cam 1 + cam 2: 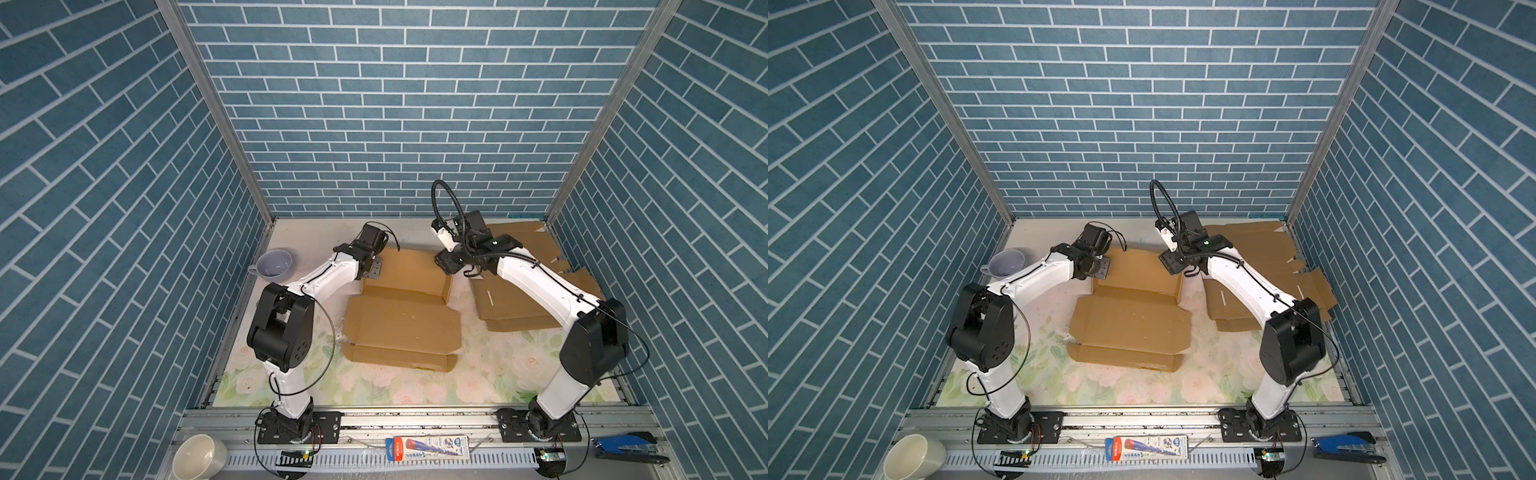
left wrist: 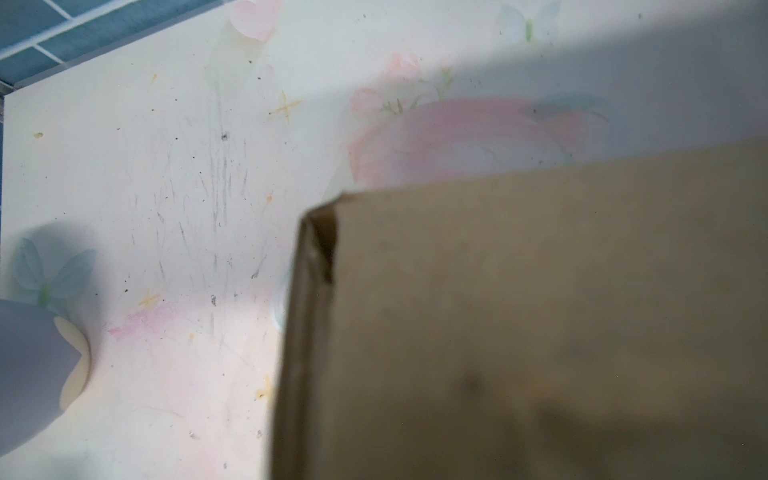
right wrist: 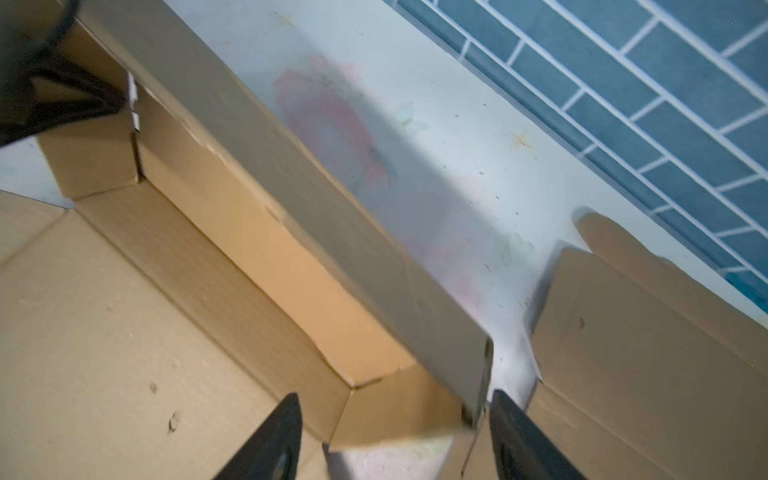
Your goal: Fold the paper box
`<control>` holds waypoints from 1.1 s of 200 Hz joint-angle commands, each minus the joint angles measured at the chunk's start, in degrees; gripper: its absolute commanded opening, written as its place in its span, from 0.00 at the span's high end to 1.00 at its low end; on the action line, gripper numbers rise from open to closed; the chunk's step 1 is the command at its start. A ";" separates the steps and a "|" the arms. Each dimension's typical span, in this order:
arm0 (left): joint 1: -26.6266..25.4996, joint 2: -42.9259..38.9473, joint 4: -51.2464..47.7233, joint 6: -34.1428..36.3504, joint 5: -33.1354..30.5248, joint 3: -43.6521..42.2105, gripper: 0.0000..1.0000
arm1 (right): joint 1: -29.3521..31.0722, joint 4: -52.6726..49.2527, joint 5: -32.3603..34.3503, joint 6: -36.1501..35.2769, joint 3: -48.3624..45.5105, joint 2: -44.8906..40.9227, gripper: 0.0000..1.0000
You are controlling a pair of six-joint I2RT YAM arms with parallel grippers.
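Observation:
The brown paper box [image 1: 403, 320] [image 1: 1129, 320] lies in the middle of the floral mat. Its back and side walls stand up and its front panels lie flat. My left gripper [image 1: 372, 268] [image 1: 1100, 268] sits at the box's back left corner. In the left wrist view the cardboard [image 2: 519, 311] hides its fingers, so I cannot tell whether it grips. My right gripper [image 3: 395, 399] [image 1: 446, 264] is open at the back right corner. Both of its black fingers [image 3: 274, 436] are above the box [image 3: 104, 311]. Neither finger pinches anything.
A stack of flat cardboard blanks [image 1: 511, 307] lies at the right, under my right arm. A lilac cup [image 1: 274, 264] stands at the left edge of the mat. On the front rail are a white mug [image 1: 199, 457], a blue packet [image 1: 428, 448] and a blue stapler [image 1: 627, 451].

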 commanded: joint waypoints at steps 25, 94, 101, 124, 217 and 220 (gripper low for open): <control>0.67 3.40 -11.69 6.13 4.76 5.03 1.00 | 0.02 -8.27 -11.05 -4.30 12.38 11.41 0.31; 1.18 8.71 -14.26 7.12 8.01 11.08 0.96 | 0.06 -7.91 -16.54 0.06 19.08 21.59 0.47; 1.27 9.16 -14.58 7.03 8.38 11.68 0.94 | 0.06 -7.34 -16.83 0.61 18.59 21.80 0.51; 1.67 10.32 -15.16 6.76 10.12 13.57 0.87 | -0.80 -3.32 -17.98 3.45 14.87 21.83 0.64; 1.99 5.67 -20.46 8.07 18.48 22.66 0.53 | -4.03 1.69 -20.09 12.44 8.91 24.98 0.62; 1.99 5.34 -20.47 8.00 18.54 22.83 0.53 | -4.06 1.56 -20.02 12.71 9.01 24.99 0.62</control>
